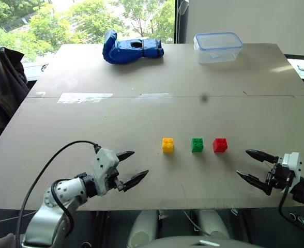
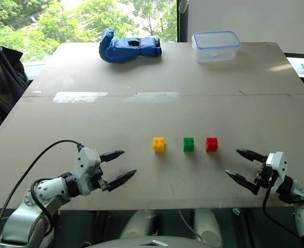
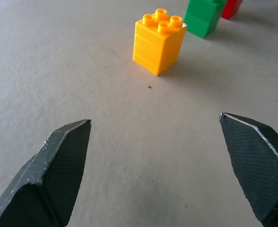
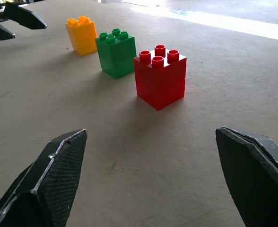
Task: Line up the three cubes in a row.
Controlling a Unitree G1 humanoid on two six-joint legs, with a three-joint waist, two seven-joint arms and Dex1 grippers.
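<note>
Head views, taken together. We list a grey worktop [image 1: 141,111] bearing three studded bricks near its front edge: yellow cube [image 1: 167,145], green cube [image 1: 197,144], red cube [image 1: 219,145], in that order from the robot's left to right. They stand upright, apart from one another, in one straight row, the gap between yellow and green a little wider than that between green and red. At the far edge lie a blue glove [image 1: 131,49] and a clear lidded box [image 1: 217,47], well apart from the cubes. The left hand [image 1: 133,167] hovers to the left of the row, fingers spread wide, gripping nothing. The right hand [image 1: 254,165] hovers to the right of the row, likewise spread and empty.

Left wrist view. We note the yellow cube nearest, green and red behind it, and both fingertips [image 3: 65,156] wide apart over bare worktop, touching no cube.

Right wrist view. We note the red cube nearest, then green, then yellow, with the left hand beyond the far end. The fingertips [image 4: 63,168] stand wide, clear of the red cube.

Step in hand, as we judge it: the row looks complete and both hands stand off. The next move calls for little, at most evening the gap at the yellow cube.
</note>
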